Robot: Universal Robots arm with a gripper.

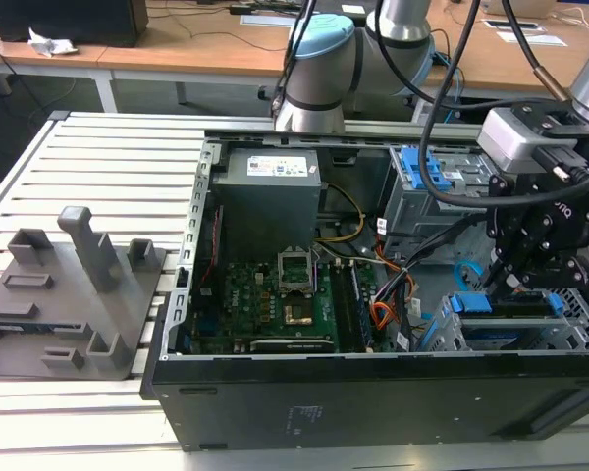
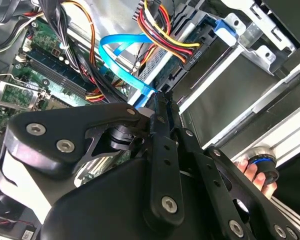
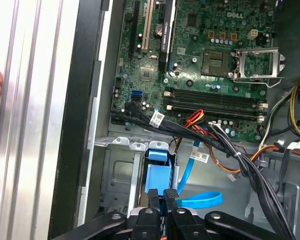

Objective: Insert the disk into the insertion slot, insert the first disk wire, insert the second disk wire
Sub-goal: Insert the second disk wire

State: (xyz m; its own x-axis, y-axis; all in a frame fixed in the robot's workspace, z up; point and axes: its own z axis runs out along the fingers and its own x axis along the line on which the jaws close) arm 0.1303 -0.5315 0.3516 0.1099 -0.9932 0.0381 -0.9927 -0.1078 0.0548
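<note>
Below, pincer pinching second disk wire; fingers beside case

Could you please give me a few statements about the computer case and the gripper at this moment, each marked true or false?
1. The gripper is over the motherboard's processor socket. False: it is at the drive cage at the exterior view's right end of the case.
2. The light-blue cable loops beside the gripper. True.
3. The case's side panel is on. False: the computer case lies open, motherboard exposed.
4. A grey fixture sits outside the case, on the exterior view's left. True.
5. The fingertips are close together at a blue plastic piece. True.
</note>
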